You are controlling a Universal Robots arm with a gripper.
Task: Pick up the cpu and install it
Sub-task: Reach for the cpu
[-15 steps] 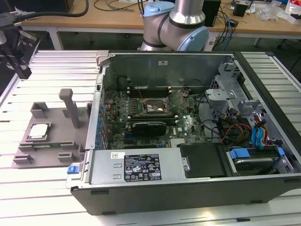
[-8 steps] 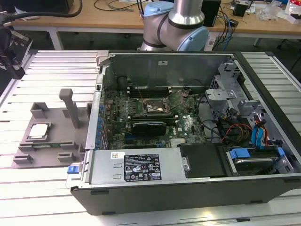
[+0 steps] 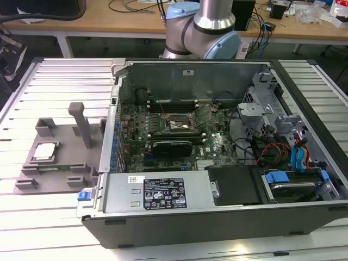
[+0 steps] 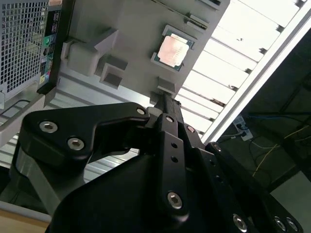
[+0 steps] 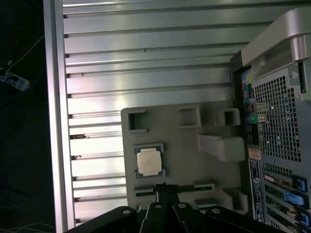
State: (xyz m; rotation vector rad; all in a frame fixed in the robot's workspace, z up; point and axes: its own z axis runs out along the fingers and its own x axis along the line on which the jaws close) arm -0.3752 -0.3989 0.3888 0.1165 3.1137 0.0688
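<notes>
- Slatted metal surface (image 3: 65,81), pale and ribbed, carries everything; a wooden desk (image 3: 109,19) strewn with cables stands behind it.
- An open computer case (image 3: 217,228) lies on its side in the middle of the surface, its inside facing up.
- The robot arm (image 3: 209,24), silver with pale blue joints, rises just behind the case's rear wall.
- A grey fixture plate (image 3: 60,138) lies flat on the surface, just beside the case on the exterior view's left. It has raised blocks and one upright post (image 3: 81,122).
- Inside the case, near the middle of the green board, sits a dark square socket frame (image 3: 176,124). A long black card (image 3: 173,145) lies just in front of it.
- The black claw (image 5: 163,187) hangs outside the case, over the fixture plate's edge. Its fingers are drawn close together and hold nothing.
- The cpu (image 3: 44,151), a small square chip with a shiny top, lies flat in a recess of the fixture plate, outside the case. In both wrist views it is near the claw's tip but apart from it.
</notes>
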